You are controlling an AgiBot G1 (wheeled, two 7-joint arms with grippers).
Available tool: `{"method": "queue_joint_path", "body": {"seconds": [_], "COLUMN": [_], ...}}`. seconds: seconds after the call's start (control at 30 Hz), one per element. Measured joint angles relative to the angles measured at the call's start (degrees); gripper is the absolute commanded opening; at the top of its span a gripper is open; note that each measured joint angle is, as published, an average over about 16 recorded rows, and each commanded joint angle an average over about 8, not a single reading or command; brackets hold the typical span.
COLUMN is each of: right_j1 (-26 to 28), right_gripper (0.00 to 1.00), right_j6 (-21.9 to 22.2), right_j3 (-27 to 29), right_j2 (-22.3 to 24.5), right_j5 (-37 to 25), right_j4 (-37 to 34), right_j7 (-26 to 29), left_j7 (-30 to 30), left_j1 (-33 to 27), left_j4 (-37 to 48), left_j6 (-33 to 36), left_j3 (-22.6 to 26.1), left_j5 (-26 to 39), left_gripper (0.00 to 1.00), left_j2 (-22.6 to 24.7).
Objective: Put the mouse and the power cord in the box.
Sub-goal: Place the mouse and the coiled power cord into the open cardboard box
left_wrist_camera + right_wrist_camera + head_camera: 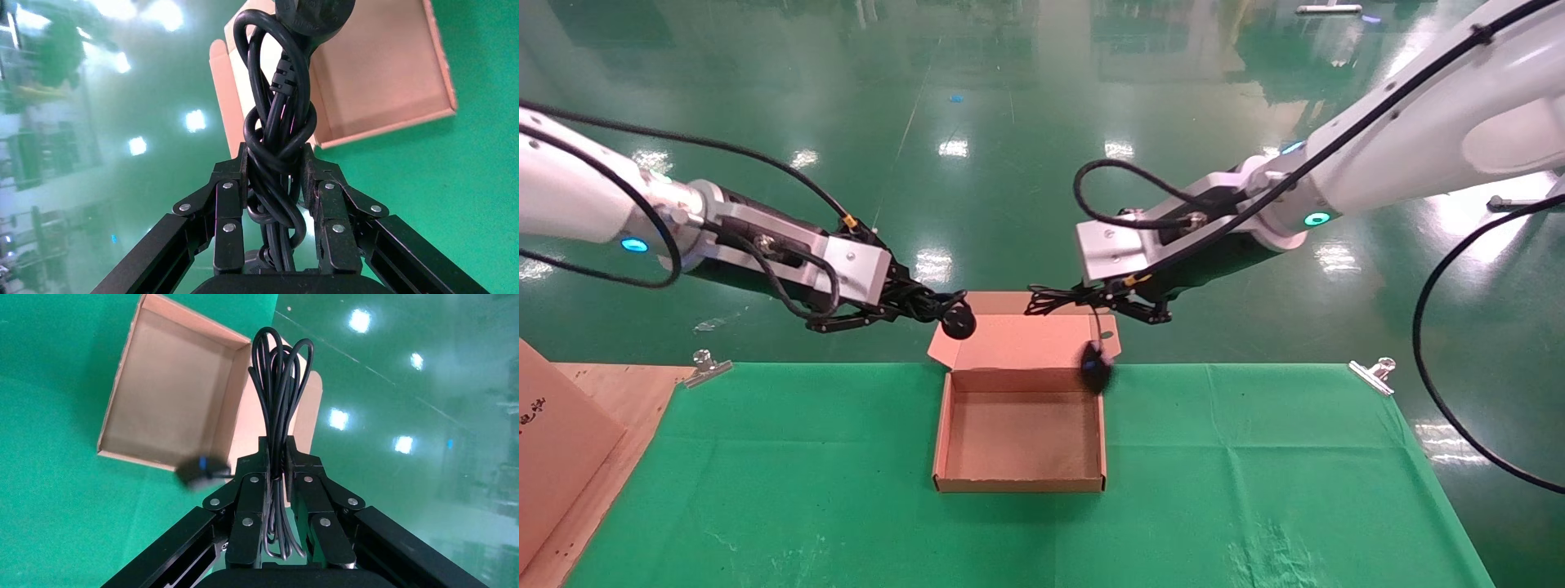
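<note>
You had one box lying open on the green-covered worktop, its lid folded back at the far side. Your left end effector was clamped on the one power cord, a knotted bundle held in the air just off the lid's left corner, with the round plug at its outer end. Your right end effector was pinched on the looped cable of the single mouse, which dangled below it over the box's far right corner. Two metal clips sat at the cloth's far corners.
</note>
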Motion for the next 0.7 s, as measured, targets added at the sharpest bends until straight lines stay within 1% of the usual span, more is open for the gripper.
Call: {"method": "queue_joint_path", "body": {"seconds": [0.17,0.33,0.57,0.7], "right_j1": [-0.4,-0.6,-0.2,0.0], "right_gripper": [0.0,0.0,0.0,0.0], "right_j6": [0.5,0.2,-1.5,-2.8], "right_j3": [-1.4,-2.9,-4.2,-4.6], "right_j2": [-0.4,-0.2,0.4,1.0], "right_j5": [1.5,3.1,5.3,6.0], "right_j4": [2.0,3.7,4.4,4.2], "right_j7": [1.3,2.5,2.9,2.5], "left_j7": [5.5,13.3,26.9,34.0], "left_j1": [3.3,9.2,19.9,25.9], "left_j4": [1.5,2.3,1.9,0.4], "left_j6": [-3.6,-8.7,-20.1,-27.0], "left_j3": [-2.6,-6.5,-12.2,-14.0], "left_j5": [-3.8,-9.4,-17.6,-21.1], "left_gripper": [0.0,0.0,0.0,0.0], "left_j2": [0.3,1.1,4.7,7.1]}}
